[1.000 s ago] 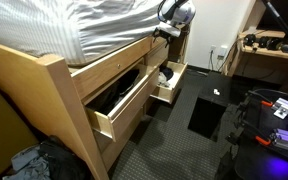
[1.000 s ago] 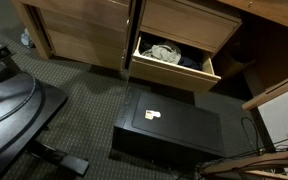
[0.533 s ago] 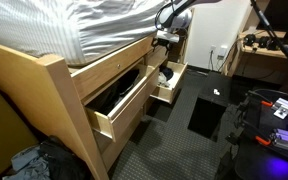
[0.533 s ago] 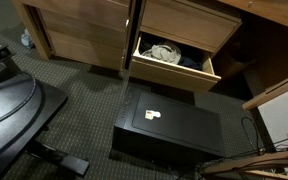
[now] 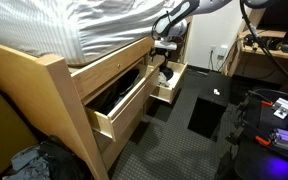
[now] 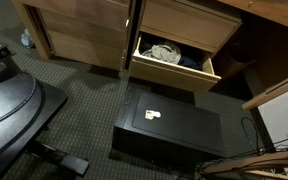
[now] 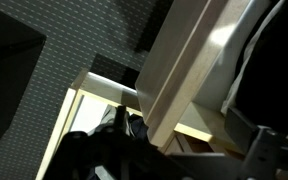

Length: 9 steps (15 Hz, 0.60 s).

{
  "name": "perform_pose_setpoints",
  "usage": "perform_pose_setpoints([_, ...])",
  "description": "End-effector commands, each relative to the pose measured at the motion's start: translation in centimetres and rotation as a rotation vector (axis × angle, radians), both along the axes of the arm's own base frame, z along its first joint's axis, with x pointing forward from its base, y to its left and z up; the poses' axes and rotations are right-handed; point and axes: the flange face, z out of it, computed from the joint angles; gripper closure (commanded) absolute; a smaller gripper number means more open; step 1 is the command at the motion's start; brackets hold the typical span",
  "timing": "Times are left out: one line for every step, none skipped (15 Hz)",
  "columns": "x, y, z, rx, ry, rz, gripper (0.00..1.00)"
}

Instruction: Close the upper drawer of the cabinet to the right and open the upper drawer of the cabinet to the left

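The open drawer (image 6: 174, 73) of the right cabinet (image 6: 189, 20) stands pulled out over the carpet, and both exterior views show it. A crumpled pale cloth (image 6: 162, 52) lies in it toward one end, with darker fabric (image 6: 190, 61) beside it. Just beside it, the left cabinet (image 6: 79, 30) has a drawer pulled out, with dark things visible inside.

My claw (image 5: 164, 45) hangs above the open drawer, close under the edge of the bed. Its fingers are spread wide and grip nothing. My wrist view looks down past a pale wooden rail (image 7: 184, 70) into a wooden compartment with dark bundled clothes (image 7: 99, 150). I cannot tell for sure which drawer that is.

In an exterior view a nearer drawer (image 5: 124, 118) under the same bed is also pulled out, with dark things (image 5: 112, 97) inside. A black box (image 6: 169, 128) sits on the carpet in front of the open drawer, its top closed and a small white label (image 6: 151, 114) on it. Striped bedding (image 5: 84, 25) covers the bed above. A heap of clothes (image 5: 29, 162) lies on the floor at the bed's near corner.
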Motion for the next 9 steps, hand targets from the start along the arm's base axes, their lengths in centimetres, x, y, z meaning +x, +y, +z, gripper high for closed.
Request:
perform_pose_setpoints([0.1, -0.1, 0.0, 0.0, 0.0, 0.0, 0.0])
perform_pose_setpoints([0.2, 0.0, -0.8, 0.003, 0.009, -0.005, 0.0])
perform_pose_setpoints([0.2, 0.3, -1.8, 0.007, 0.026, 0.008, 0.0])
perform_pose_setpoints([0.2, 0.8, -3.3, 0.017, 0.049, 0.027, 0.0])
perform_pose_setpoints([0.0, 0.9, -4.6, 0.01, 0.054, 0.014, 0.0])
perform_pose_setpoints([-0.2, 0.7, -2.6, 0.009, 0.036, 0.012, 0.0])
perform_pose_setpoints([-0.3, 1.0, -3.7, 0.011, 0.046, 0.015, 0.0])
perform_pose_setpoints([-0.4, 1.1, -4.7, 0.011, 0.052, 0.016, 0.0])
perform_pose_setpoints([-0.4, 1.1, -5.2, 0.01, 0.055, 0.017, 0.0])
